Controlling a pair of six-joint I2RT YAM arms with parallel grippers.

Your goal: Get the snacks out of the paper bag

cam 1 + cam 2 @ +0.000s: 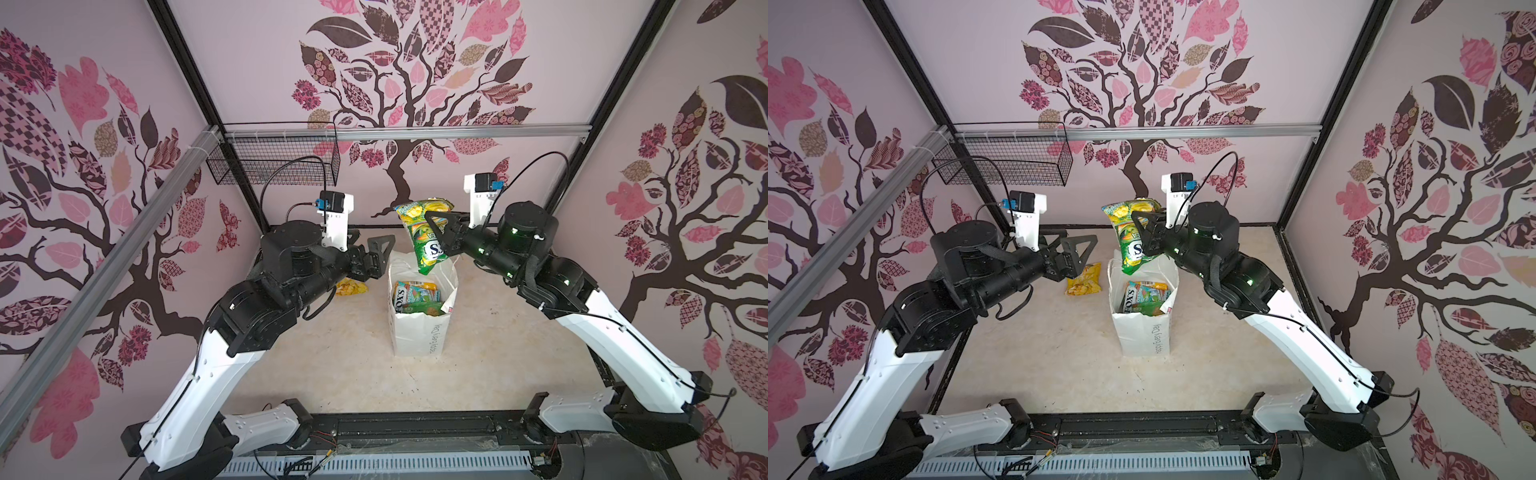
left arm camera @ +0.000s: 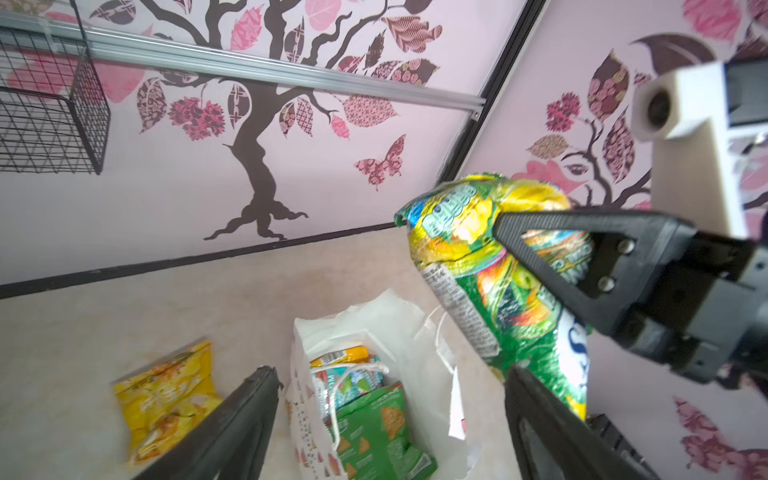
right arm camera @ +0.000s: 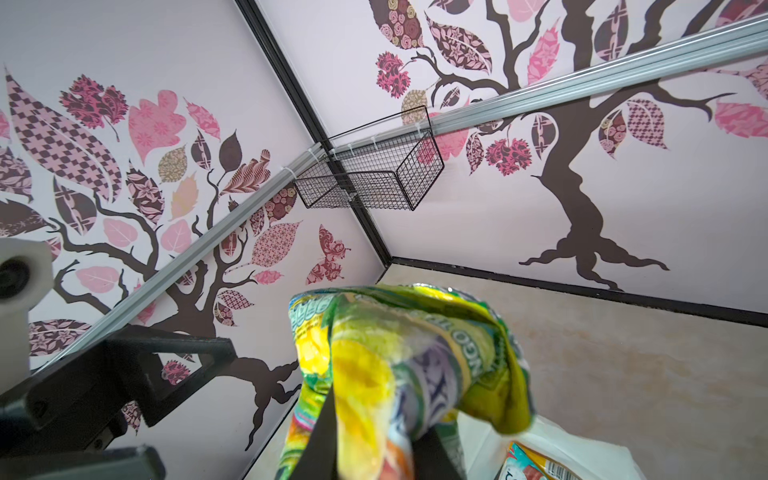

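The white paper bag [image 1: 419,336] [image 1: 1144,332] [image 2: 415,324] stands upright mid-table. Above its far rim hangs a green-yellow "FOX'S" snack packet [image 1: 417,237] [image 1: 1127,245] [image 2: 465,249] [image 3: 395,353], with my right gripper [image 1: 436,232] [image 1: 1146,235] [image 3: 382,449] shut on it. Inside the bag lie a teal-red packet [image 1: 415,291] [image 1: 1148,293] [image 2: 353,374] [image 3: 536,461] and a green packet [image 1: 424,308] [image 2: 374,424]. A yellow packet [image 1: 351,286] [image 1: 1084,284] [image 2: 166,399] lies on the table left of the bag. My left gripper [image 1: 382,253] [image 1: 1075,255] [image 2: 390,374] hovers open and holds nothing, beside the bag's left rim.
A black wire basket [image 1: 274,162] [image 1: 1009,160] [image 3: 370,174] hangs on the back wall at the left corner. Patterned walls close in the beige table [image 1: 332,374] on three sides. A black rail runs along the front edge.
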